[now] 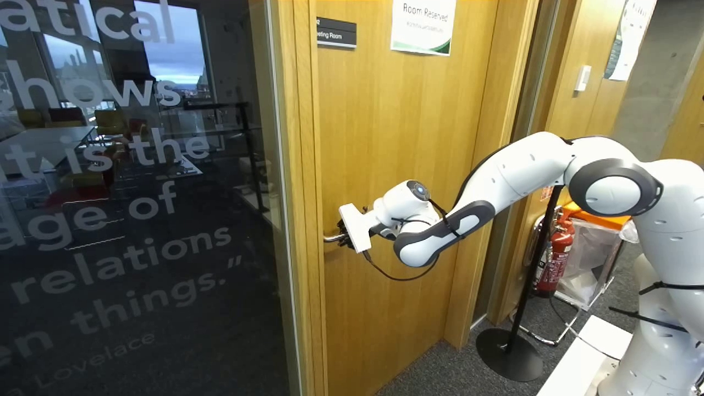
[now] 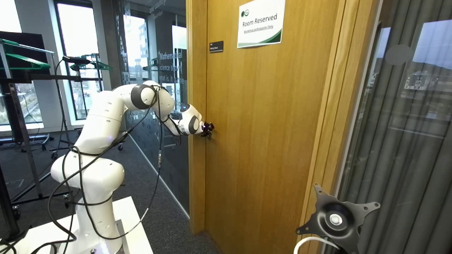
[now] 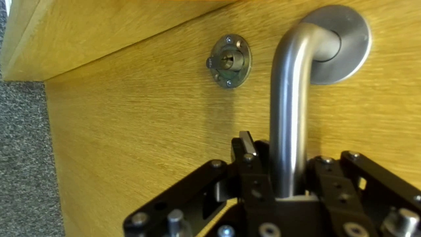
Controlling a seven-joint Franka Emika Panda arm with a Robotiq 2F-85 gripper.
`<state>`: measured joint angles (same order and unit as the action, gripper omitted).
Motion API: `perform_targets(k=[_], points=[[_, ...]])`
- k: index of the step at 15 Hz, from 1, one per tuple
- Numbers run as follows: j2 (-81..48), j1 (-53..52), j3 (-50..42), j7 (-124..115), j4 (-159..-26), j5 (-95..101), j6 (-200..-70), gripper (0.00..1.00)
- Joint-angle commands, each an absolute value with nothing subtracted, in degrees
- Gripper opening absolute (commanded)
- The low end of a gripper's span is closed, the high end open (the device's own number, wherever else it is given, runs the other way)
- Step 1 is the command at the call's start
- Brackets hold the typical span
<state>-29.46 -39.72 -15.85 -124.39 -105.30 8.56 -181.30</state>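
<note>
A wooden door (image 1: 407, 126) stands closed in its frame; it also shows in the other views (image 2: 268, 106) (image 3: 141, 115). Its silver lever handle (image 3: 289, 95) bends out from a round plate, and its end shows in an exterior view (image 1: 331, 238). My black gripper (image 3: 286, 158) has its fingers on both sides of the handle's bar, and both appear to touch it. The gripper also shows against the door in both exterior views (image 1: 344, 234) (image 2: 207, 129). A round lock (image 3: 229, 61) sits beside the handle. The handle's lower part is hidden between the fingers.
A dark glass wall with lettering (image 1: 137, 247) adjoins the door frame (image 1: 300, 220). A black stand (image 1: 509, 355), a red fire extinguisher (image 1: 555, 256) and an orange-lidded bin (image 1: 591, 217) stand near the arm. A black bracket (image 2: 335, 218) is in the foreground.
</note>
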Motion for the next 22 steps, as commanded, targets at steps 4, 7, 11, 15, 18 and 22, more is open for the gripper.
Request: perform_targets(k=[4,7,11,15,18,22], points=[[-31.66,-34.44,-6.66,-127.5,-107.62,-0.24,-188.76,0.02],[-32.1,-32.1,-3.37,-127.21,-107.23,-2.27,-190.3,0.02],[-32.56,-27.45,2.26,-125.66,-106.65,-2.04,-192.02,0.02],[-32.31,-18.43,12.59,-116.05,-106.1,2.3,-187.46,0.48],[-32.29,-19.52,9.85,-117.24,-105.09,1.1,-188.94,0.48],[-32.22,-19.66,9.74,-116.11,-104.98,0.02,-189.04,0.75]])
